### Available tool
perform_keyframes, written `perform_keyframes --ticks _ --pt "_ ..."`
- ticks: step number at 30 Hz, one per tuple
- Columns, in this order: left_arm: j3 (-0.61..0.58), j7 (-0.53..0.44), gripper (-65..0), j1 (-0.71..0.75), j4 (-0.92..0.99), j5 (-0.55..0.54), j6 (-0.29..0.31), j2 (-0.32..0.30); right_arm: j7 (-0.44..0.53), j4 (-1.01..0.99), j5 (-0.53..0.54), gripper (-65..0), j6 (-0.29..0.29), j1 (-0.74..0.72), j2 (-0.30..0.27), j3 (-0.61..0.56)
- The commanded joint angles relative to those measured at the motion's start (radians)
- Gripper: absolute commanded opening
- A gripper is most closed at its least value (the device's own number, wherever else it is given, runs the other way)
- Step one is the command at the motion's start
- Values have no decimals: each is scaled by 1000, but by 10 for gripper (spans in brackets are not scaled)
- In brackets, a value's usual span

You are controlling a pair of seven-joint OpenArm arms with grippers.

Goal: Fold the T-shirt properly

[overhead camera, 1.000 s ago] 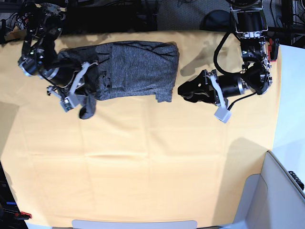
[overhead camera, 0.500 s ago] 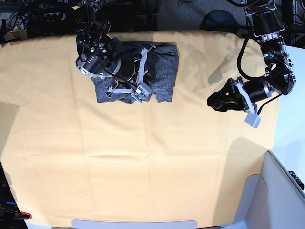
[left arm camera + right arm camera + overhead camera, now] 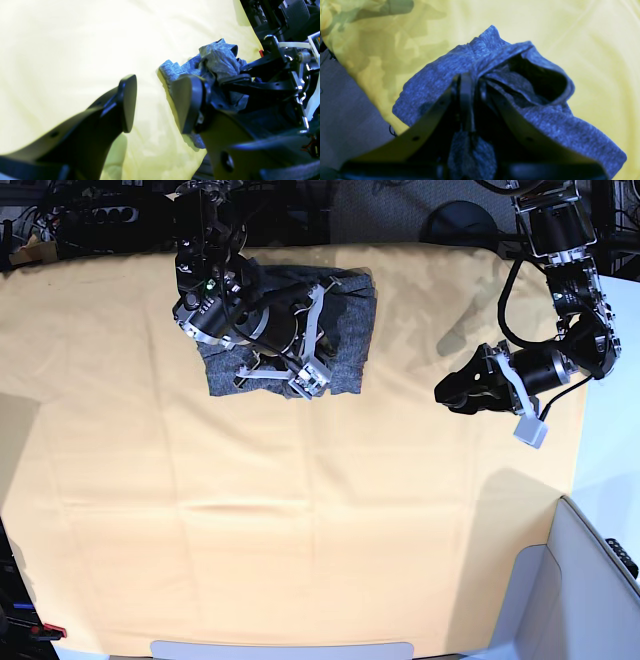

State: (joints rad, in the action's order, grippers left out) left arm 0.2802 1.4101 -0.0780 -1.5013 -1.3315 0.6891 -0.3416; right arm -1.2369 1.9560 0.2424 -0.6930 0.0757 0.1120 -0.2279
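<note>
The T-shirt (image 3: 345,330) is a heathered dark-grey bundle at the back of the yellow-orange cloth (image 3: 300,510), doubled over itself under my right arm. In the right wrist view my right gripper (image 3: 470,77) is shut on a bunched fold of the T-shirt (image 3: 440,75), and fabric is pinched between both fingers. My left gripper (image 3: 445,393) hovers open over bare cloth to the right of the shirt, apart from it. The left wrist view shows the left gripper (image 3: 156,100) holding nothing, with the T-shirt (image 3: 217,57) and the right arm beyond it.
A grey-white bin (image 3: 590,580) stands at the front right corner. The cloth ends at a white surface (image 3: 610,440) on the right. Dark equipment and cables (image 3: 100,220) line the back edge.
My right arm carried the shirt's left end rightward over the body, doubling it into a shorter bundle. My left arm drew back to the right, away from the shirt.
</note>
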Motion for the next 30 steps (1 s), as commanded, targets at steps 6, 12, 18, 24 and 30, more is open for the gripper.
perform_keyframes --ticks 6,12,18,24,30 --pt "7 -14 -383 -19 -17 -24 7 -14 22 -89 16 -650 -5 -30 28 -3" --pt "7 -14 -383 -19 -15 -24 7 -14 22 -125 16 -650 -5 -55 45 -5" --pt "7 -14 -383 -19 -14 -23 7 -14 22 -125 16 -650 -5 -55 45 -5" --pt "7 -14 -383 -19 -14 -23 7 -12 22 -126 19 -650 -5 -55 45 -5" --pt "7 -14 -383 -19 -12 -21 7 -12 22 -126 18 -499 -5 -57 45 -47"
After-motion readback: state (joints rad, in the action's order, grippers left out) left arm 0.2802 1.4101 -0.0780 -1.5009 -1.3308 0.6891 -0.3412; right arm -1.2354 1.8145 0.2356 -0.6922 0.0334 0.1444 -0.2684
